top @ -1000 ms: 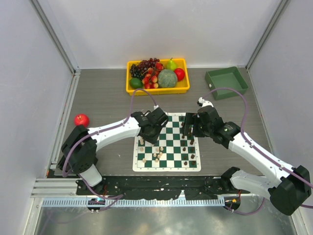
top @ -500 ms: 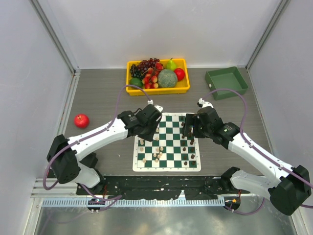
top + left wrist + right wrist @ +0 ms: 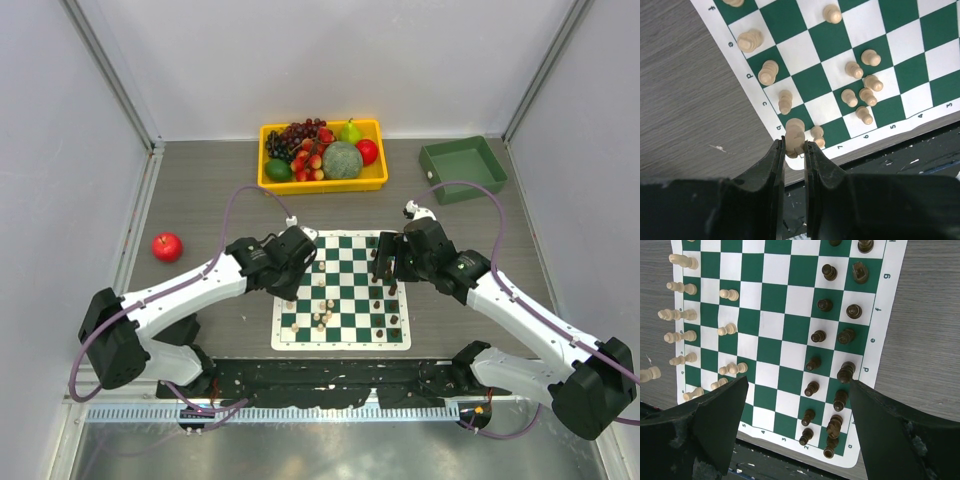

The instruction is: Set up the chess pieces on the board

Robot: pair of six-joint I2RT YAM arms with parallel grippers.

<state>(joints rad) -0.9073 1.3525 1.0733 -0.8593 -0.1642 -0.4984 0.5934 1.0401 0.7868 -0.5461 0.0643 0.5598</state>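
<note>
One cream piece (image 3: pixel 794 131) held at the board (image 3: pixel 832 40) edge.
Left claw (image 3: pixel 794 148) pinches it; right claw (image 3: pixel 797 383) hangs spread wide.

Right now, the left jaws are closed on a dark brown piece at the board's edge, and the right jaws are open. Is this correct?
Not quite. The piece in the left jaws is light cream, not dark brown, as the left wrist view shows. The rest is right.

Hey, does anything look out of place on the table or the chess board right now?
Yes: a red apple lies alone on the table, apart from the yellow tray of fruit. On the board, several light pawns bunch together off their row.
</note>
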